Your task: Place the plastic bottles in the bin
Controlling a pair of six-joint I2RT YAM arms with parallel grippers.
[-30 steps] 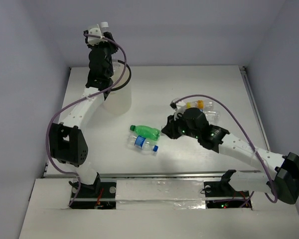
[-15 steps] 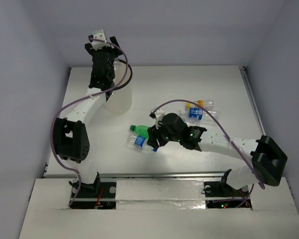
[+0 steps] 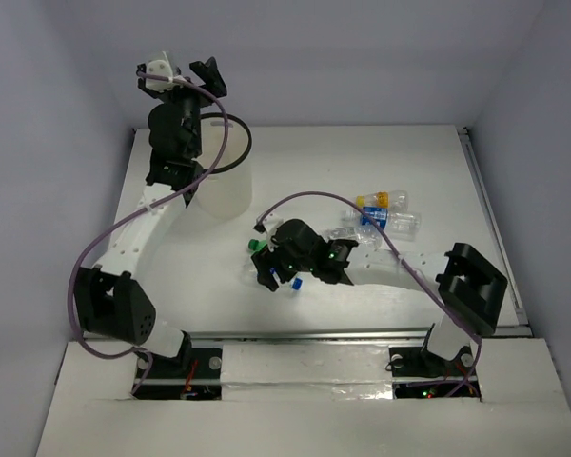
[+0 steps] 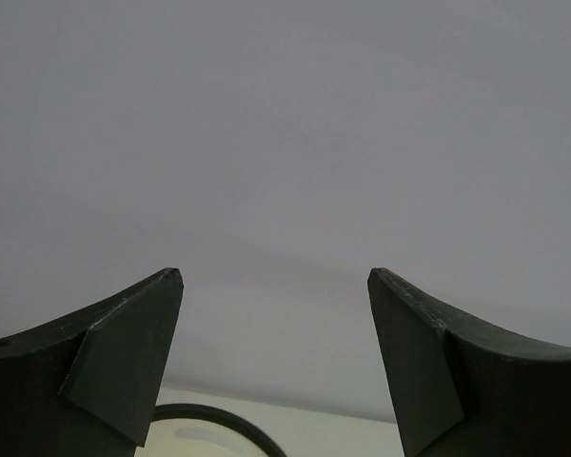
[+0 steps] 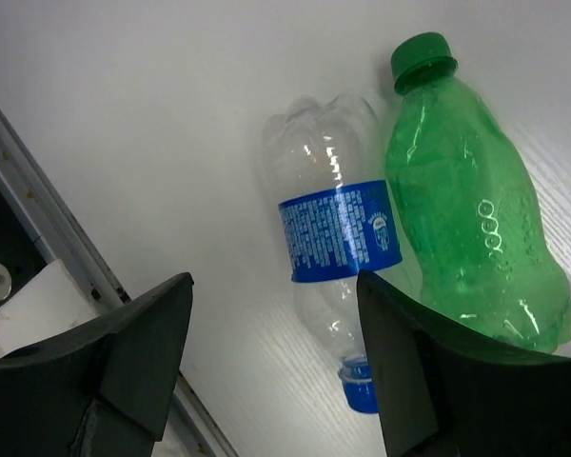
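Note:
My right gripper (image 3: 268, 266) (image 5: 274, 278) hovers open just above two plastic bottles lying side by side at the table's middle front. One is a green bottle (image 5: 466, 228) (image 3: 255, 246), the other a clear bottle with a blue label and blue cap (image 5: 338, 238) (image 3: 296, 283). Nothing sits between the fingers. The bin (image 3: 221, 186), translucent white with a black rim (image 4: 209, 415), stands at the back left. My left gripper (image 3: 186, 76) (image 4: 274, 276) is raised above and behind it, open and holding nothing. More plastic bottles (image 3: 381, 217), one with a yellow-orange cap (image 3: 371, 201), lie at the right.
The metal rail of the table's front edge (image 5: 38, 190) runs close by the right gripper. The grey back wall (image 4: 285, 143) fills the left wrist view. The right arm's cable (image 3: 314, 198) arcs over the table's middle.
The right gripper swung left from the bottles at the right to over the green and clear bottles, opening on the way. The left gripper opened above the bin and drew back and left.

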